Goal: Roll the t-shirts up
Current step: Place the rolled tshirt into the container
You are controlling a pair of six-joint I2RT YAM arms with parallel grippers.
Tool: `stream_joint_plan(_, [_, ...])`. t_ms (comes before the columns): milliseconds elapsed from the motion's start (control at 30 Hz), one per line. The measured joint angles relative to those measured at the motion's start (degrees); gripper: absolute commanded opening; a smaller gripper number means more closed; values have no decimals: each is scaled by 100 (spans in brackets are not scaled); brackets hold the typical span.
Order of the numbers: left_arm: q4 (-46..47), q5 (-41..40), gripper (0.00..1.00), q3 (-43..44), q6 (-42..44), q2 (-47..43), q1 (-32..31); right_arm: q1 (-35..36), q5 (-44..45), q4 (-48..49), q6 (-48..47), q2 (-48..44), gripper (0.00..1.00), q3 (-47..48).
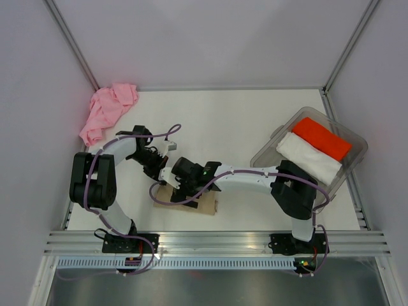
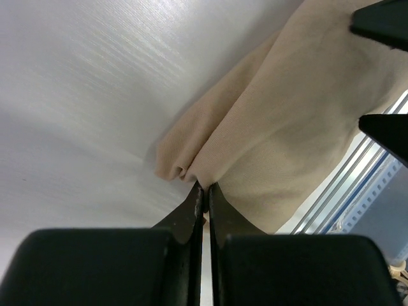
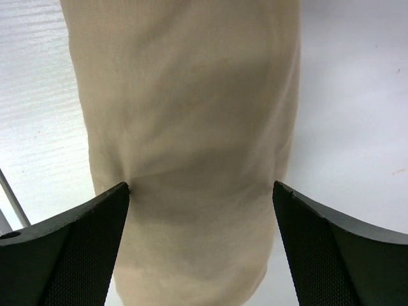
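Tan cloth t-shirt, folded narrow, lies on the white tabletop by the near edge. Left jaws pinch its puckered corner, fully closed; right jaws gape wide astride it, gripping nothing. Crumpled pink cloth t-shirt lies back-left.

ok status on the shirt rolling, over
left gripper shut, pinching tan shirt edge. right gripper open, straddling it. pink shirt untouched, far corner. nothing blocking.
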Motion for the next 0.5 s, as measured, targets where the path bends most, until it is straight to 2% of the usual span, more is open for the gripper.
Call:
stream_joint_plan(267, [2,-17,4,13,0,0,0,282,352,-310,387,-179,98,50])
stream_joint_plan(500, [2,-20,8,13,0,0,0,278,649,-184,584,160,98,52])
